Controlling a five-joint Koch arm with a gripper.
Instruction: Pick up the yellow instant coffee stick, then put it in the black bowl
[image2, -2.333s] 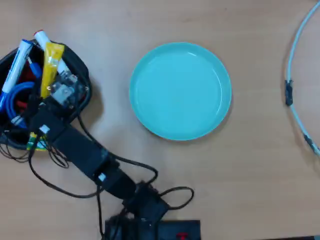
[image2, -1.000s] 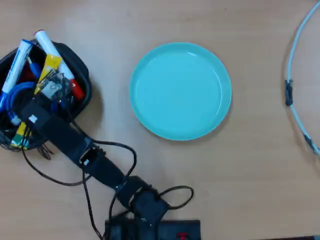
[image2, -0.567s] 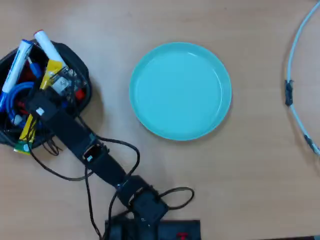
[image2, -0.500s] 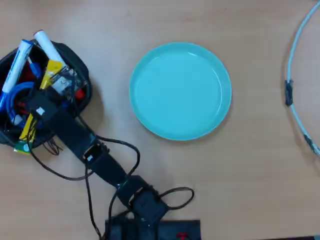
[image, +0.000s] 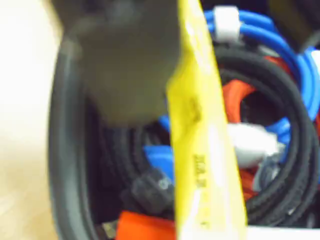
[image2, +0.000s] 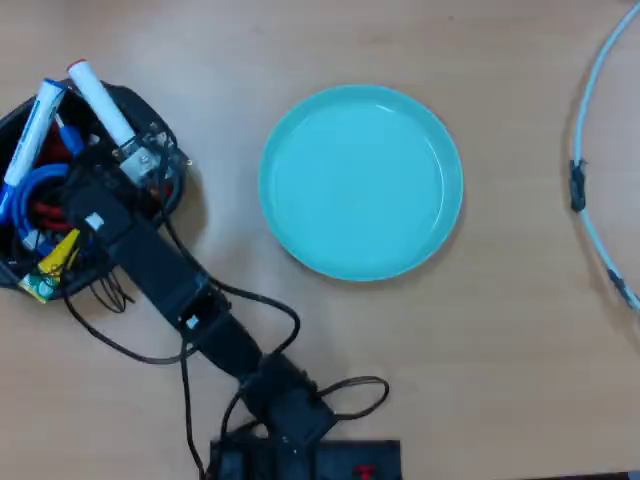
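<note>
The yellow instant coffee stick (image: 200, 135) runs top to bottom close to the wrist camera, blurred, against the dark jaw at upper left. My gripper (image: 170, 100) is open. Below it lies the black bowl (image: 62, 165), filled with black, blue and orange cables. In the overhead view the arm reaches to the far left, and my gripper (image2: 72, 240) is over the bowl (image2: 150, 110). The stick (image2: 55, 262) slants over the bowl's lower left rim, its green end just outside.
Two white markers lie across the bowl, one red-capped (image2: 103, 105) and one blue-capped (image2: 30, 130). A large turquoise plate (image2: 360, 180) sits mid-table. A light blue cable (image2: 590, 150) curves along the right edge. The arm's black wires (image2: 230, 300) trail near its base.
</note>
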